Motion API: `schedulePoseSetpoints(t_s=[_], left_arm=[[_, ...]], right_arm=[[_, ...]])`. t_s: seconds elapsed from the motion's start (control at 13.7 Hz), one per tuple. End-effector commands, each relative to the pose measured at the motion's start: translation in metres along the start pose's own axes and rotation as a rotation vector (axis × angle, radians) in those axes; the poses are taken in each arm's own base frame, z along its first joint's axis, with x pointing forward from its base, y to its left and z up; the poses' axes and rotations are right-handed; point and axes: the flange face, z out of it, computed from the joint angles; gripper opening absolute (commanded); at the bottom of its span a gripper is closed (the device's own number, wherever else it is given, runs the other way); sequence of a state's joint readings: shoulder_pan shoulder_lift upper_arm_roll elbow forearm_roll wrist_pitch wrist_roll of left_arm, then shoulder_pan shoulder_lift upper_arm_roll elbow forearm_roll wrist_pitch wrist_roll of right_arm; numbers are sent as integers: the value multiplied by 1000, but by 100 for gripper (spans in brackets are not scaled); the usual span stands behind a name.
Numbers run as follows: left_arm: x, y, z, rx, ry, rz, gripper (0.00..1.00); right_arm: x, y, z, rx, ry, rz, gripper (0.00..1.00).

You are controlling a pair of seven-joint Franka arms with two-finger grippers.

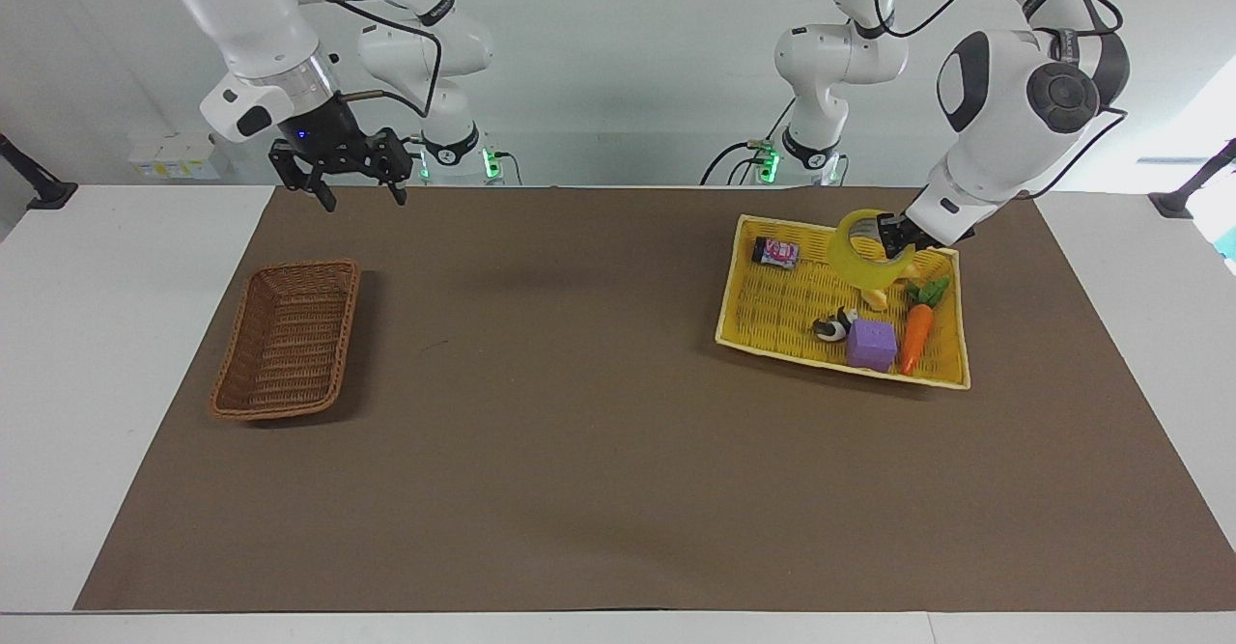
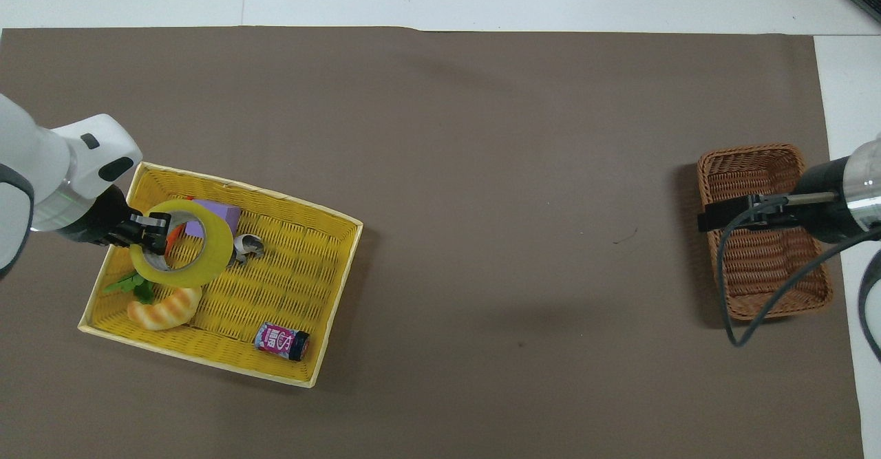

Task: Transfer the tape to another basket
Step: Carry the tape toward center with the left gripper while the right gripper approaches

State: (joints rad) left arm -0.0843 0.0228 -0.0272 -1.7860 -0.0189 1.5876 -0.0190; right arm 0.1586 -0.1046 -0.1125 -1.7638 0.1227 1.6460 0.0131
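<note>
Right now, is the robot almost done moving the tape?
Not yet. The pickup looks done: the left hand holds the tape in the air over the yellow basket. Left to do: carry it to the brown basket and drop it in. The right hand hangs open near that basket.

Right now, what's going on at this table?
The left gripper holds the tape by its rim, lifted above the yellow basket, where a carrot, a purple block, a croissant toy and a small can lie. The brown wicker basket sits at the right arm's end of the table with nothing in it. The right gripper hangs open in the air near that basket.
</note>
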Motion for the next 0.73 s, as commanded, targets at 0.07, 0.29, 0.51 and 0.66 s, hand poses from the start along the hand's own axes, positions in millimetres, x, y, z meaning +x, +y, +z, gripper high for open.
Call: schedulePoseSetpoints(t_s=[0.07,0.29,0.51,0.66], left_arm=[[3,24,-28,-13,13,29,0],[-1,79,-21,-72,39,58,0],[-11,141,-8,-79,78,24,0],[-16,177,4,-88,115,-10,0]], right_arm=[[-5,-30,31,46,-20,-51,100],[-4,-53,40,51,-7,-57,100],[1,-62,45,59,14,-42,100],[3,-69,45,154,19,24,100]])
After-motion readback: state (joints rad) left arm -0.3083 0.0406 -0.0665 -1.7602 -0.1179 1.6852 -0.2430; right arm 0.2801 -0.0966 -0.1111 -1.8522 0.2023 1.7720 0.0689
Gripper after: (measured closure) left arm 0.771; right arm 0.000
